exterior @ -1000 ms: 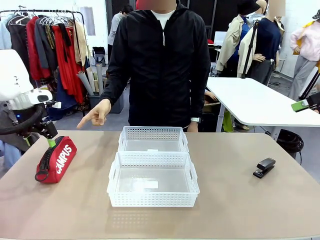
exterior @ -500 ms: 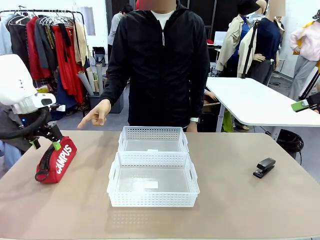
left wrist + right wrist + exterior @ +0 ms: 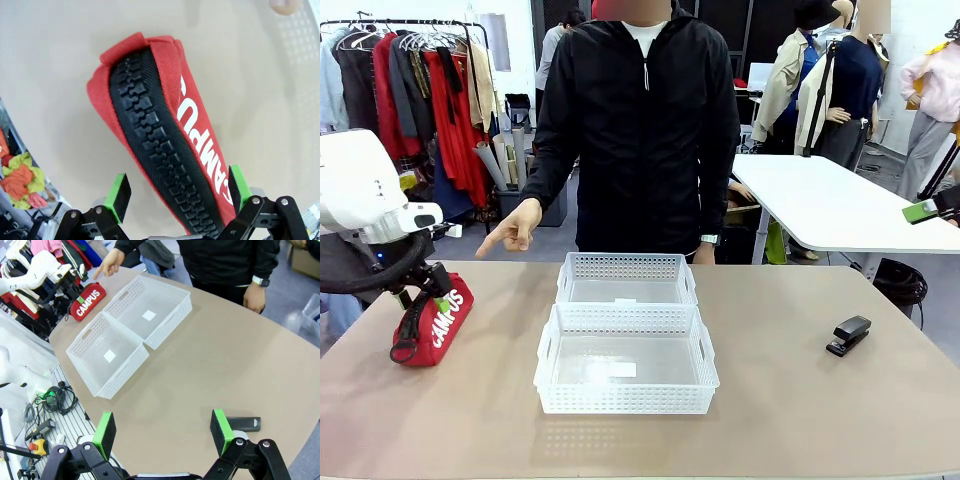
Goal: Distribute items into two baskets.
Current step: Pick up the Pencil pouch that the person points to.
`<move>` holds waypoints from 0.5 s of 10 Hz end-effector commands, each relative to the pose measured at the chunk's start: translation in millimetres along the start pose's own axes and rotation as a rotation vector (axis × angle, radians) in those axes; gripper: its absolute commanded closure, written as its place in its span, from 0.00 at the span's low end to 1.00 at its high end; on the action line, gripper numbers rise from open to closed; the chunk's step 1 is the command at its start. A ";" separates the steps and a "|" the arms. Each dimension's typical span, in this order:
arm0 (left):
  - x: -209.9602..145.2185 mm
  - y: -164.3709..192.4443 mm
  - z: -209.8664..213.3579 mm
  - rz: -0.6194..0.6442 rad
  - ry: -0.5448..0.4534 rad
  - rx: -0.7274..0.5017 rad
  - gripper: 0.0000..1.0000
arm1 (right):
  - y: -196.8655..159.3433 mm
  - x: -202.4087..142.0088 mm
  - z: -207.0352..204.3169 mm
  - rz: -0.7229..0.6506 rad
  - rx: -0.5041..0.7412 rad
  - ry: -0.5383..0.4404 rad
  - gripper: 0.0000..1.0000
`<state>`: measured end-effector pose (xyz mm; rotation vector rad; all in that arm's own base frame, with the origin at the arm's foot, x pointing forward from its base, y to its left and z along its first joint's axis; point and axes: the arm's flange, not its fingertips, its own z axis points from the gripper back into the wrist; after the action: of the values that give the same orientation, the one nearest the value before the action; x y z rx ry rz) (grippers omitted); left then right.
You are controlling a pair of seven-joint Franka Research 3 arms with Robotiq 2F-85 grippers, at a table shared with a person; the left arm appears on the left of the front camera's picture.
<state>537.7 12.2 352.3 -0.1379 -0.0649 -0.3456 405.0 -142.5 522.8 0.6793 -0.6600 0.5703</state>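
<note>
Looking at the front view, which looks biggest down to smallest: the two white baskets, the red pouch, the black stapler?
Near basket and far basket: alike; the near one only looks bigger, being closer.
Red pouch.
Black stapler, smallest.

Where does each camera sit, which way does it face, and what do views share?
Front: fixed on the robot's side, facing across the table at the person; left gripper open over the red pouch.
Left wrist: on the left arm, looking down its fingers, either side of the pouch.
Right wrist: on the right arm, high, facing the baskets; right gripper open near the stapler.
Shared: pouch in all three; baskets, stapler in front and right wrist.
</note>
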 end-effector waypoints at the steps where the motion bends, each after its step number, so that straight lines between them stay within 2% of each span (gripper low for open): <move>1: -3.2 2.7 -10.0 -0.009 -0.010 -0.021 0.09 | 0.6 2.1 0.1 0.006 -0.001 -0.006 0.00; 2: -3.3 1.2 -11.0 -0.012 -0.014 -0.021 0.24 | 0.6 2.1 0.1 0.006 -0.001 -0.006 0.00; 5: -3.5 -1.5 -9.9 -0.014 -0.024 -0.025 0.81 | 0.6 2.1 0.1 0.006 -0.001 -0.006 0.00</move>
<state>538.3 6.6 342.0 -0.1440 -0.0598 -0.3511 405.0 -142.5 522.7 0.6793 -0.6599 0.5703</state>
